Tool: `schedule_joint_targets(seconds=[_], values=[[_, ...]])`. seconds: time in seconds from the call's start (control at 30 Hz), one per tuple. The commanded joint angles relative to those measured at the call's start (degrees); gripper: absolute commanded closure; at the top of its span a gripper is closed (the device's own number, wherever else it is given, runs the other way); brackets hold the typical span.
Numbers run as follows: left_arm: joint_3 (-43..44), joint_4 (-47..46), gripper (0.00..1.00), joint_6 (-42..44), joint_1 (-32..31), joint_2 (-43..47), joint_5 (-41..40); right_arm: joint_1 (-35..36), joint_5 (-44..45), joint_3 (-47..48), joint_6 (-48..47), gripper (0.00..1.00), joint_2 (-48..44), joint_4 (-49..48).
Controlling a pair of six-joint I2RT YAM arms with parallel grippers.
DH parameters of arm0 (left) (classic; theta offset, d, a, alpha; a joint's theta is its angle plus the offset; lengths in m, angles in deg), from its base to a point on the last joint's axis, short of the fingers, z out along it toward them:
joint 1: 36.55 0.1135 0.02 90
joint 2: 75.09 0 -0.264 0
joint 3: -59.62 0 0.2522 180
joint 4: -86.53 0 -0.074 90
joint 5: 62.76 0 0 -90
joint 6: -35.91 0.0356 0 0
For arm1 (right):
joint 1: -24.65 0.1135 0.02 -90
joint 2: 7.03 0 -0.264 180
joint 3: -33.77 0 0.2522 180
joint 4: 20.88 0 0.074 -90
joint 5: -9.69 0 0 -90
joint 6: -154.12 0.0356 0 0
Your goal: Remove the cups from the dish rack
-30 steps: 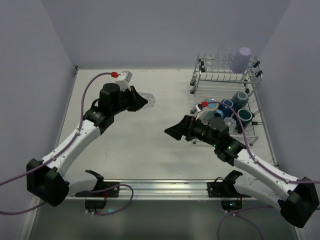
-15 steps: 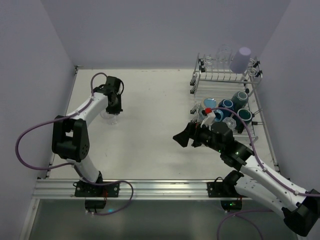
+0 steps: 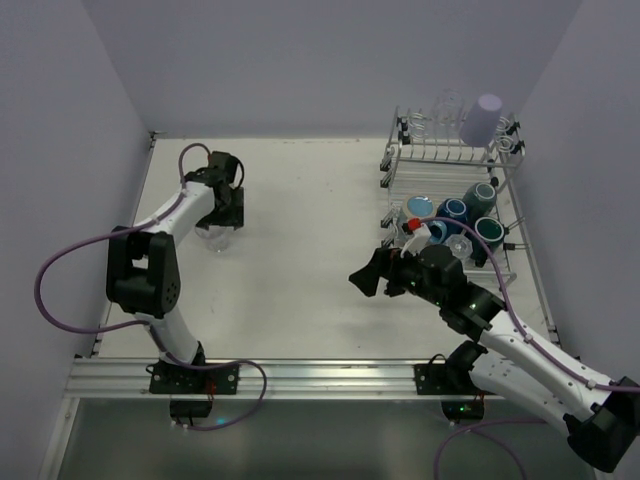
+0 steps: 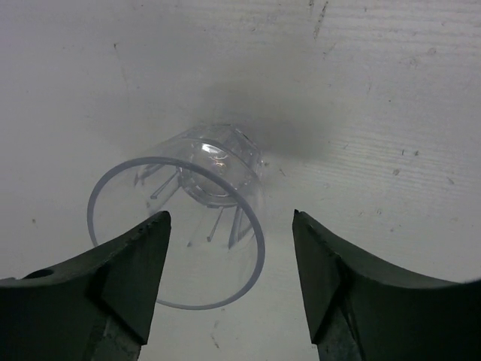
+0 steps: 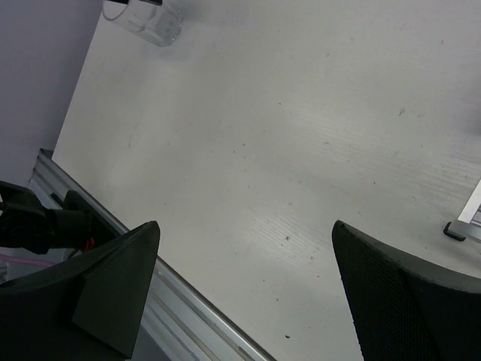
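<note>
Since the earlier frames, the left arm has folded back from mid-table to the upper left of the overhead view, and its left gripper (image 3: 222,216) has let go of the clear glass (image 3: 218,238) it carried. That glass now stands upright on the white table (image 3: 310,200), mouth up, directly under the gripper.

From the left wrist, the left gripper (image 4: 229,218) has its fingers (image 4: 135,271) partly spread and holds nothing. The clear glass (image 4: 180,226) sits below them and off to the left of the gap, so the left finger overlaps its rim in this view. I cannot tell if that finger touches the rim.

At centre right of the overhead view, the right gripper (image 3: 365,278) has shifted slightly toward the lower right. It hangs over bare table just left of the dish rack (image 3: 430,152). Its jaws are spread as wide as they go and hold nothing. The right wrist view shows the same: the right gripper (image 5: 244,226) has only table between its fingers, and the clear glass (image 5: 146,22) is far off at the upper left.

The dish rack stands at the upper right. A lavender tumbler (image 3: 483,118) and clear glasses (image 3: 448,105) are on its top tier. Blue mugs (image 3: 420,207) and teal mugs (image 3: 490,230) lie on the lower tier, with another small glass (image 3: 458,245) beside them.
</note>
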Motion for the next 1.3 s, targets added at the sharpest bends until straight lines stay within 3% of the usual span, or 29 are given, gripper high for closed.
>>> schedule_joint_targets(seconds=[0.0, 0.2, 0.3, 0.37, 0.47, 0.6, 0.73, 0.97, 1.27], values=[[1.94, 0.41, 0.28, 0.24, 0.83, 2.59, -2.03, 0.14, 3.03, 2.83, -1.25, 0.01, -0.06, 2.72], [4.4, -3.61, 0.18, -1.08, 0.31, 15.32, 3.41, -0.12, 14.62, 5.56, -0.46, 0.09, -3.75, 10.01], [4.59, -7.04, 0.17, -1.34, -5.39, 23.32, 3.16, -1.53, 23.32, 7.23, 0.77, 0.1, -4.72, 14.58], [2.23, -9.85, 0.16, -1.43, -12.41, 28.05, 3.68, -3.1, 29.89, 8.63, 1.65, 0.09, -5.07, 18.52], [-6.61, -16.78, 0.16, -2.66, -18.57, 34.82, 12.54, -8.01, 35.01, 9.69, 2.27, 0.09, -5.51, 23.27], [-20.06, -26.01, 0.15, -4.42, -20.61, 43.71, 27.9, -16.46, 37.13, 9.17, 1.48, 0.01, -6.04, 26.1], [-27.66, -29.65, 0.12, -4.95, -20.7, 51.01, 34.53, -21.3, 36.7, 9.08, 1.83, 0.01, -2.46, 26.2], [-32.49, -30.17, 0.04, -3.1, -20.7, 60.42, 36.82, -25.34, 35.83, 11.18, 1.48, 0.01, 7.04, 24.1], [-32.94, -29.29, 0.04, -2.22, -20.7, 60.78, 37.96, -28.6, 34.33, 14.26, -0.46, 0.01, 14.08, 21.37]])
